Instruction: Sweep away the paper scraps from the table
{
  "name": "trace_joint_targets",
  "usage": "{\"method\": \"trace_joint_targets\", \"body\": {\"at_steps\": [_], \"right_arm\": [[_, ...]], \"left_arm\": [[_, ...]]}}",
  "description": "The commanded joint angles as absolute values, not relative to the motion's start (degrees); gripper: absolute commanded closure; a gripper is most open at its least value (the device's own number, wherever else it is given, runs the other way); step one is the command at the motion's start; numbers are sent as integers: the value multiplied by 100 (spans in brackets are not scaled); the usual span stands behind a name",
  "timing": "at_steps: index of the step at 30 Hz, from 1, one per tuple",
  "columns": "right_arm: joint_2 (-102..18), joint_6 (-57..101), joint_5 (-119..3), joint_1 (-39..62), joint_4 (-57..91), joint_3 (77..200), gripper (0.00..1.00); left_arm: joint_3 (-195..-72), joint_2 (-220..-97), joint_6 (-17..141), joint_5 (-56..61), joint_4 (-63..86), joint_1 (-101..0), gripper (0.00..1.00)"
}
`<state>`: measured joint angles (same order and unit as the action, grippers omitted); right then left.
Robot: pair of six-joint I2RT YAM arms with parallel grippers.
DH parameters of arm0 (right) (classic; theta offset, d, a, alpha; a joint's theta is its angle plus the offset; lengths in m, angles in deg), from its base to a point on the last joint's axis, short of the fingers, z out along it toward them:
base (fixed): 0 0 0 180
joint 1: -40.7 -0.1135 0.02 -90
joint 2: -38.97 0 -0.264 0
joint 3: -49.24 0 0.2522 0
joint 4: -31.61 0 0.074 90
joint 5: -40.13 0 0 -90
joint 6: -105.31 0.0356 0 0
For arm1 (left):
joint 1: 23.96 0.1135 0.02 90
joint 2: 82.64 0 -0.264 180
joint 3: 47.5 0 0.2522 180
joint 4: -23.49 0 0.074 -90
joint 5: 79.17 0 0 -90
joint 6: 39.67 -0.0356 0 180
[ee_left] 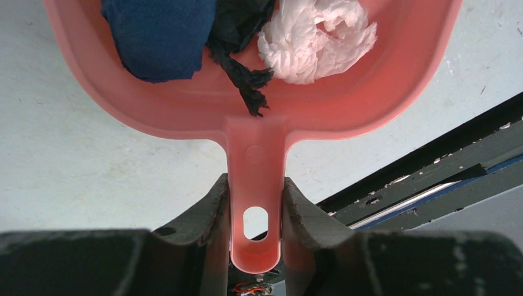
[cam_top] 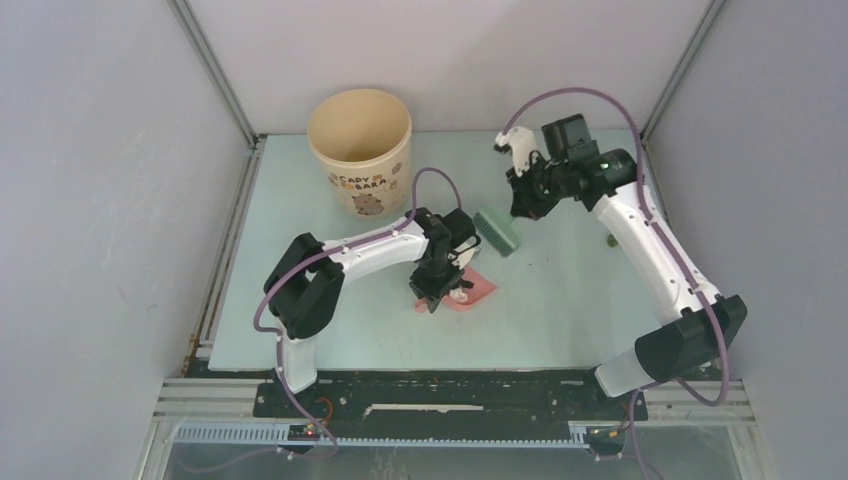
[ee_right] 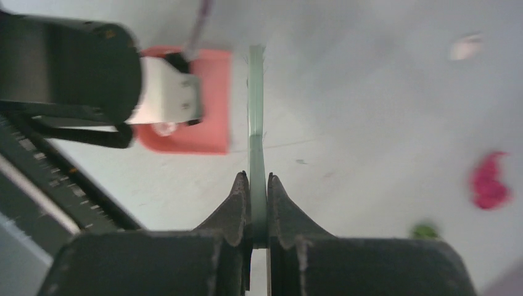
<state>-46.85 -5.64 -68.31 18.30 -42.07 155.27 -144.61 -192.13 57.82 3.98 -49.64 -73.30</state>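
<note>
Paper scraps (ee_left: 314,40): crumpled tissue-like bits, soft and probably near weightless. Judged better pushed with bristles than pinched, and a fast stroke could scatter them. Three sit inside the pink dustpan (ee_left: 185,114): a white wad, a navy wad (ee_left: 157,37), and a dark twisted strip (ee_left: 243,61) between them. More lie loose on the table (ee_left: 74,160), well apart from the dustpan and beyond the brush: a magenta scrap (ee_right: 488,185), a green scrap (ee_right: 424,231) and a pale scrap (ee_right: 465,46), all blurred.

Dustpan: smooth moulded plastic, looks stiff. It is a shallow scoop with a raised rim and a flat tab handle with a hanging hole. The left gripper (ee_left: 255,185) is clenched on that handle, one jaw on each side. Whether the lip touches the table cannot be told.

Brush (cam_top: 496,232): grey-green, thin and rigid seen edge-on, near the dustpan's mouth. The right gripper (ee_right: 258,179) is clamped tight on its slim handle. The bristles are likely flexible.

Table: matte, pale mint, flat. The scraps should slide easily.
</note>
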Motion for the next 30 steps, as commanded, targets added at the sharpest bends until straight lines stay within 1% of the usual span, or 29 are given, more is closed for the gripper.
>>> {"method": "trace_joint_targets", "body": {"at_steps": [1,7,10,13,15,19,23,27,30], "right_arm": [[-4842,-1365,-5685,2222,-4160,16219,100],[-6006,-2186,-4344,2734,-3101,16942,100],[-6940,-2487,-3838,3024,-2817,17956,100],[-7975,-2729,-3689,3153,-2931,19305,100],[-8564,-3073,-3598,3136,-2893,19838,100],[-9194,-3660,-3498,3051,-2211,19857,100],[-9526,-3776,-3542,2935,-2169,19842,100],[-9344,-3508,-3783,2784,-2370,19319,100],[-8850,-3291,-4072,2652,-2470,18494,100]], "left_arm": [[-14403,-18974,5780,317,-4833,-7301,100],[-14305,-18908,5787,393,-4811,-7306,100],[-14231,-18896,5789,465,-4793,-7305,100],[-14207,-18898,5789,503,-4793,-7292,100],[-14224,-18909,5798,589,-4784,-7296,100],[-14182,-18908,5815,732,-4789,-7266,100],[-14143,-18912,5807,878,-4775,-7241,100],[-14146,-18951,5805,921,-4796,-7200,100],[-14157,-18947,5798,951,-4810,-7134,100]]}}
